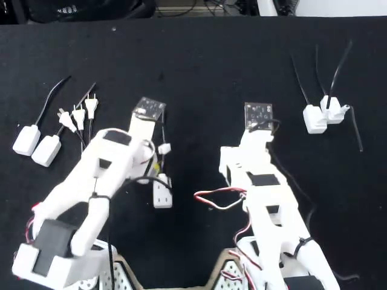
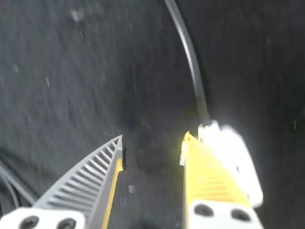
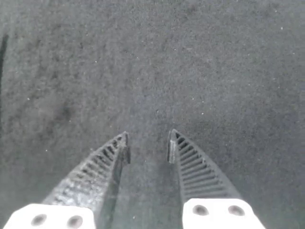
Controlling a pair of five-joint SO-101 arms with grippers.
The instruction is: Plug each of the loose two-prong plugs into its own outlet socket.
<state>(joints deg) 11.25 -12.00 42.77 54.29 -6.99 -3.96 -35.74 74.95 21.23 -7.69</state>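
Outlet socket (image 2: 233,157) just outside left pincer (image 2: 152,142), touching its yellow side; cord (image 2: 188,62) runs straight ahead; pincer wide, empty.

It looks like a robotics lab bench. A worktop covered in black cloth (image 1: 199,54) carries two white plastic robot arms (image 1: 91,181) with bare red and white servo wires (image 1: 210,200) and a pale perforated base plate (image 1: 121,275). White two-prong plugs (image 1: 77,115) lie loose on it, and dark cables (image 1: 181,7) trail along the far edge.

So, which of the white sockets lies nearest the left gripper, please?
The lone socket beside the left gripper; the others sit paired, far left and far right.
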